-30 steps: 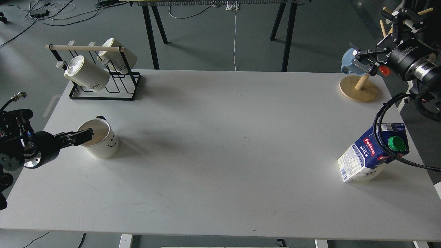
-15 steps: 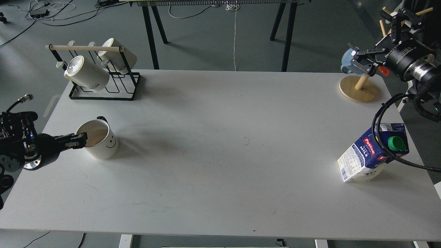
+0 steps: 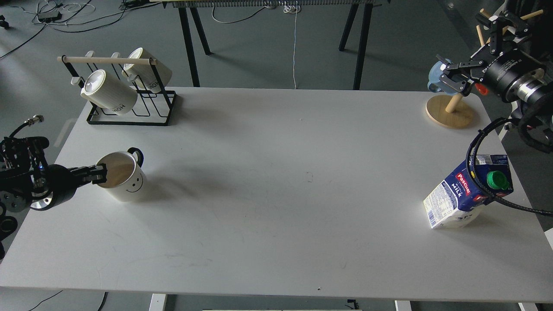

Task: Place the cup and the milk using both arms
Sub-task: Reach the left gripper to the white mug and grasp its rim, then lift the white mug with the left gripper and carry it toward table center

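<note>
The cup [image 3: 125, 183], white with a black smiley face and a black handle, sits upright at the table's left side. My left gripper [image 3: 98, 174] comes in from the left and is shut on the cup's left rim. The milk [image 3: 460, 199], a blue and white carton with a green cap, stands on the table at the right, apart from both grippers. My right gripper [image 3: 450, 74] is open and empty, high at the far right, well behind the milk and in front of a blue mug [image 3: 434, 82].
A black wire rack [image 3: 129, 108] with two ribbed white mugs stands at the back left. A wooden mug stand [image 3: 449, 113] stands at the back right. A black cable [image 3: 473, 172] loops across the milk carton.
The cup has turned in my left gripper's hold, so its handle now shows at the back right. The right gripper has barely moved. The milk has not moved.
</note>
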Controlling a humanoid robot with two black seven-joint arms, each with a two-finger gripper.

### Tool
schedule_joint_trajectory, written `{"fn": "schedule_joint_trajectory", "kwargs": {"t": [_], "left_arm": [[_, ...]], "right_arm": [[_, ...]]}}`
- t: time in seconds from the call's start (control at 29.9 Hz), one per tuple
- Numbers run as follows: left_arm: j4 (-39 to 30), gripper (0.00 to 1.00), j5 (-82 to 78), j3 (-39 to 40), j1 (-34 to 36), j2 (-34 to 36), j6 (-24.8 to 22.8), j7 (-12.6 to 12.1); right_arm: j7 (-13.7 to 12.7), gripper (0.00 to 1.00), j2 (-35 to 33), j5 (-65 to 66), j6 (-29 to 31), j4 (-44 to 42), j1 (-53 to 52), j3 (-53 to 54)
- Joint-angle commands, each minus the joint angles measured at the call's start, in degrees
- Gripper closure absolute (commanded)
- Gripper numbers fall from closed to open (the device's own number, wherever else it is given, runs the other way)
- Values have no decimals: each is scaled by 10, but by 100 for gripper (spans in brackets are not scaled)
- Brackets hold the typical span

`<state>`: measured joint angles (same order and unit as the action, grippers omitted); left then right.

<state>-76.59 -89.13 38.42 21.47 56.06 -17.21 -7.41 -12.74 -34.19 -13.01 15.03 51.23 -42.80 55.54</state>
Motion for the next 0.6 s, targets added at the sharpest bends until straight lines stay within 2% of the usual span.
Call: {"fn": "schedule_joint_trajectory", "kwargs": {"t": [0.0, 0.23, 0.3, 0.43, 0.57], "left_arm": [[-20, 100, -1, 1, 39, 11, -20, 0], [-72, 100, 1, 10, 123, 41, -86, -9], [-98, 100, 3, 10, 139, 36, -99, -21], [-139, 100, 3, 8, 157, 1, -108, -61], [-172, 100, 2, 4, 164, -63, -108, -125]], "right_arm": [[0, 1, 0, 0, 0, -2, -2, 0], [0, 1, 0, 0, 0, 1, -4, 0], [0, 1, 0, 0, 0, 1, -9, 0], [0, 1, 0, 0, 0, 1, -18, 1], [2, 1, 1, 0, -1, 1, -24, 6]]}}
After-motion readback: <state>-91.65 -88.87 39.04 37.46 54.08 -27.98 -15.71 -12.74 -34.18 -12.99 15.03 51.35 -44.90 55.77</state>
